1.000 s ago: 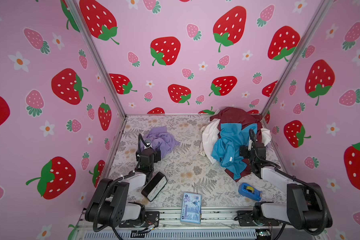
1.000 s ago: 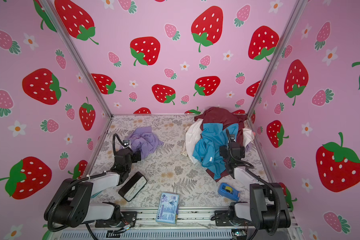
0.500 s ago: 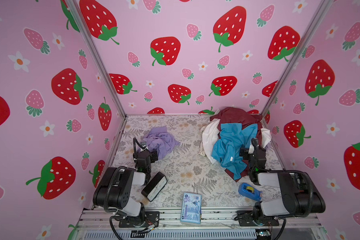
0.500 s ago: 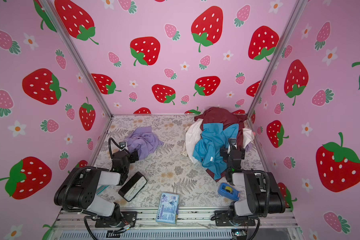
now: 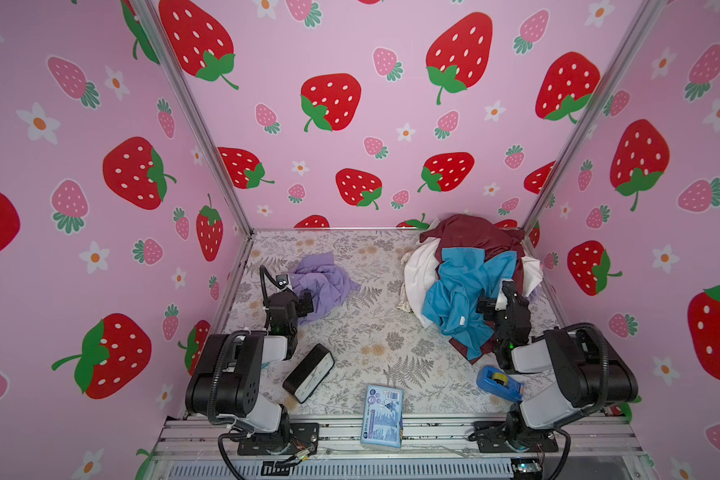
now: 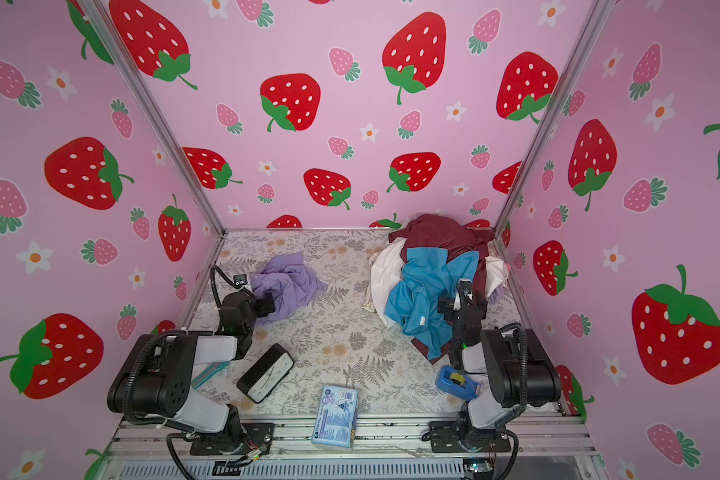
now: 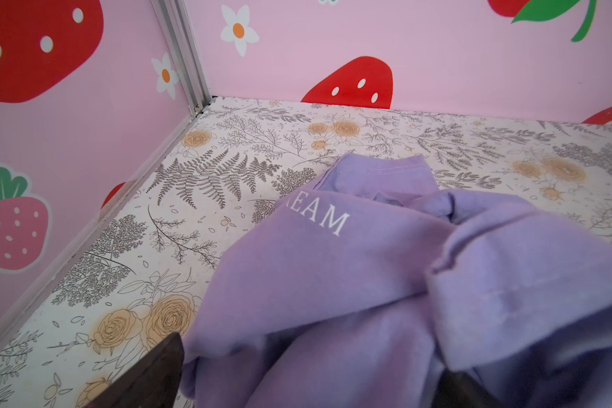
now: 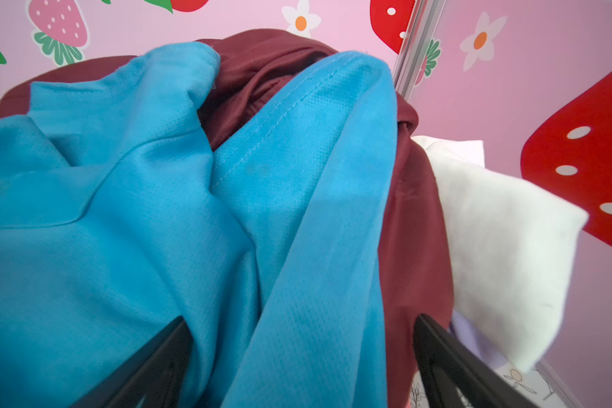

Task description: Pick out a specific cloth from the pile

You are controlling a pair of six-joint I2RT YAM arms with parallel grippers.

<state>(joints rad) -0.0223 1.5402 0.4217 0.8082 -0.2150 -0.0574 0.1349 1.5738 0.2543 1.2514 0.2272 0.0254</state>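
Observation:
The cloth (image 5: pixel 325 282) (image 6: pixel 287 286) is a crumpled lavender shirt lying alone on the left of the floral table, apart from the pile (image 5: pixel 466 270) (image 6: pixel 433 270). White lettering shows on the cloth (image 7: pixel 333 282) in the left wrist view. My left gripper (image 5: pixel 306 301) (image 6: pixel 269 302) (image 7: pixel 311 360) is open at the cloth's near edge, with loose folds between its spread jaws. My right gripper (image 5: pixel 495 301) (image 6: pixel 458 299) (image 8: pixel 299 319) is open against the pile's front right. The blue garment (image 8: pixel 156 212) lies between its jaws, with the maroon one (image 8: pixel 414 229) and white fabric (image 8: pixel 502 247) beside it.
A blue tape dispenser (image 5: pixel 497 382) sits near the right arm's base. A black rectangular box (image 5: pixel 308 372) lies front left. A blue-and-white pack (image 5: pixel 382 415) rests on the front edge. Strawberry-print walls enclose the table on three sides.
Both arms have folded back toward their bases, drawing the grippers slightly toward the front. The lavender cloth and the pile have not moved. Both grippers stay open.

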